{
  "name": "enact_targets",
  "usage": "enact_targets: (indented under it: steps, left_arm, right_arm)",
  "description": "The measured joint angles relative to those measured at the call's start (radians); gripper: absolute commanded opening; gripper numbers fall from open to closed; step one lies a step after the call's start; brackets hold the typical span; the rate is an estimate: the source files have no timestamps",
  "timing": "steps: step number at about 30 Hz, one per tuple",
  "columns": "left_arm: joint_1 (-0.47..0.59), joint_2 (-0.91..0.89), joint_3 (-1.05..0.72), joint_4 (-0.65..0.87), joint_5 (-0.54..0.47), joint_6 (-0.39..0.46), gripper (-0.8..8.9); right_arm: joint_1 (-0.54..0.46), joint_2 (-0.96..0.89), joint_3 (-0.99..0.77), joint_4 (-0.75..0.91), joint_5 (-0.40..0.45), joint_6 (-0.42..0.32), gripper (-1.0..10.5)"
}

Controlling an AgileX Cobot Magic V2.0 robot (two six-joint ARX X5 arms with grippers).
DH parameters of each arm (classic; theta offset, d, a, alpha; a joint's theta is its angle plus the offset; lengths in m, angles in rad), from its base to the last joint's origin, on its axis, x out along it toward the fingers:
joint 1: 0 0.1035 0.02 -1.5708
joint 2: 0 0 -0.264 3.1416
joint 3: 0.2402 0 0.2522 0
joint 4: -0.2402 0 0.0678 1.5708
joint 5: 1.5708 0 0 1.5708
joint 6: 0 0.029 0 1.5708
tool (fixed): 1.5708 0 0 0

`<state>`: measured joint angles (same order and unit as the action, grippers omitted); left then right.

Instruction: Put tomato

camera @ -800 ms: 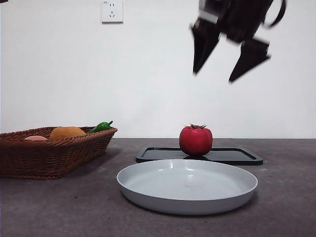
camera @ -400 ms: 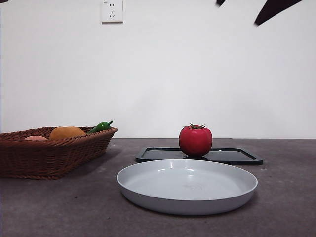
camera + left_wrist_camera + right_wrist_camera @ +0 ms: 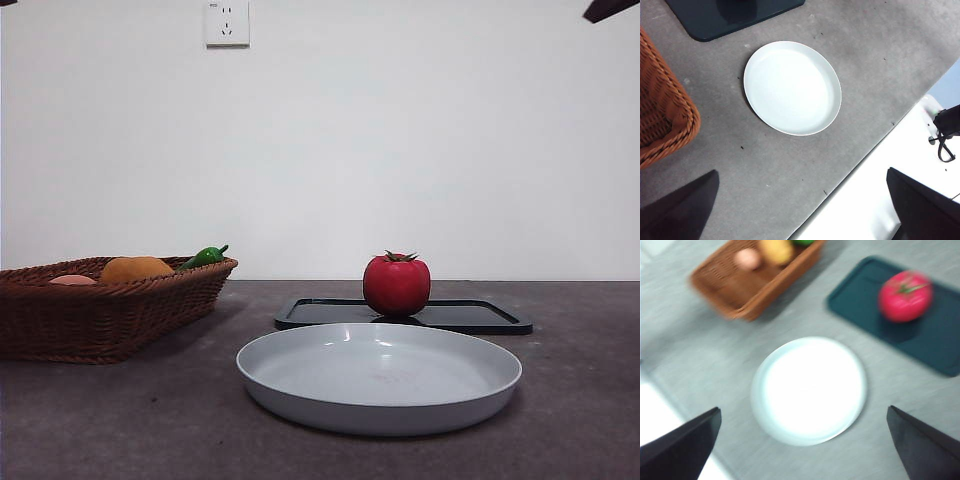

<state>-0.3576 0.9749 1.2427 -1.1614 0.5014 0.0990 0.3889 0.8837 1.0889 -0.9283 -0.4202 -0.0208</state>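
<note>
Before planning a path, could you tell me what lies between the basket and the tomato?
Only bare table: in the front view nothing stands between the basket and the tomato on its black tray.

my jaws are wide open way above the bench, tomato sitting on the dark tray, white plate nearby

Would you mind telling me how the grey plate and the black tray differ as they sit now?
The grey plate is round, pale and deep-rimmed; the black tray is rectangular, dark and flat. The plate holds nothing, while the tray carries the tomato. The plate sits nearer the front camera, the tray behind it. Both rest on the table.
</note>
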Motion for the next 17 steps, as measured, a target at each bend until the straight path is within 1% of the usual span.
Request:
enact_targets:
  steps: [2, 5, 11, 13, 17]
  left_arm:
    - [0.0, 0.0, 0.0, 0.0, 0.0, 0.0, 5.54]
    - [0.0, 0.0, 0.0, 0.0, 0.0, 0.0, 5.54]
    - [0.0, 0.0, 0.0, 0.001, 0.0, 0.0, 5.41]
    - [0.0, 0.0, 0.0, 0.001, 0.0, 0.0, 4.38]
    - [0.0, 0.0, 0.0, 0.002, 0.0, 0.001, 1.95]
  right_arm:
    - [0.01, -0.049, -0.041, -0.002, -0.022, 0.005, 5.4]
    - [0.019, -0.11, -0.085, -0.003, -0.025, 0.021, 5.4]
    - [0.022, -0.167, -0.103, -0.002, -0.024, 0.028, 5.3]
    - [0.022, -0.169, -0.103, -0.002, -0.025, 0.029, 4.4]
    - [0.022, -0.166, -0.103, -0.002, -0.024, 0.029, 1.8]
